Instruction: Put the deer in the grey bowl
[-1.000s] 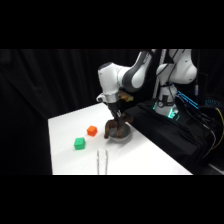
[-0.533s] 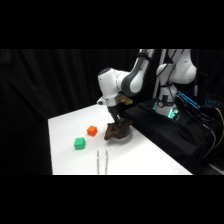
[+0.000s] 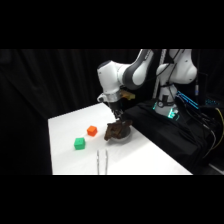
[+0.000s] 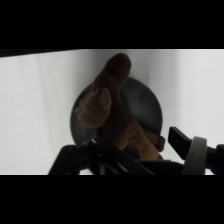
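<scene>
Over the far right part of the white table [image 3: 70, 127], the gripper [image 3: 119, 116] hung directly above the grey bowl [image 3: 126, 136], and the deer [image 3: 116, 131] sat beneath it, its dark brown body draped into and over the bowl's near left side. Seen from the wrist, the deer [image 4: 112, 107] lay across the bowl [image 4: 150, 107], its head end reaching past the far rim and onto the table, its lower limbs running down toward the gripper [image 4: 135, 160] at the bottom edge. Most of the bowl's dark inside showed to the right of the toy, so the plush lay more along one side than in the middle, probably because it is a little bigger than the bowl and its floppy limbs spill over.

Whether the fingers were clamped on the deer or parted from it, I could not tell: the black linkage covered the place where the limbs met the gripper, and the side view showed only that the gripper's tip was touching or just above the toy.

An orange cube [image 3: 92, 131] sat near the bowl on its left, a green cube [image 3: 79, 143] further left and nearer, and metal tongs [image 3: 101, 161] lay on the near part of the table; all were apart from the bowl and played no part in the placing.

Judged from how it lay, the deer was at the bowl with the task near its end, though the overhanging head could tip it out if it were let go carelessly.
</scene>
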### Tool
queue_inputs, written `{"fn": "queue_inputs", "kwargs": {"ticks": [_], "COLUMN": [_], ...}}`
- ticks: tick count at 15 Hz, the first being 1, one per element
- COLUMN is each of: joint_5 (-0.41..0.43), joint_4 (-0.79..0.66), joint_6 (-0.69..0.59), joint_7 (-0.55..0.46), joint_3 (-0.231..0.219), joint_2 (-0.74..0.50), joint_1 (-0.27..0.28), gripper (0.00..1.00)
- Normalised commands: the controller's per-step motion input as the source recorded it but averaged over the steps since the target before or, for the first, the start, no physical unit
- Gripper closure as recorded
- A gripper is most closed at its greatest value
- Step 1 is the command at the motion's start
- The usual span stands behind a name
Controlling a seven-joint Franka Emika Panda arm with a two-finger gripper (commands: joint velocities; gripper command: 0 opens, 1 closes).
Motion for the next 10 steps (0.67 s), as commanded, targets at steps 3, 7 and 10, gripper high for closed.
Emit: {"fn": "queue_inputs", "kwargs": {"ticks": [3, 7, 10], "joint_5": [-0.030, -0.057, 0.008], "joint_4": [0.00, 0.08, 0.08], "joint_6": [-0.52, -0.39, -0.18], "joint_7": [0.00, 0.04, -0.01], "joint_3": [-0.031, -0.047, -0.063], "joint_2": [-0.59, -0.43, -0.28], "joint_1": [0.037, 0.039, 0.048], "gripper": [0.00, 0.00, 0.00]}}
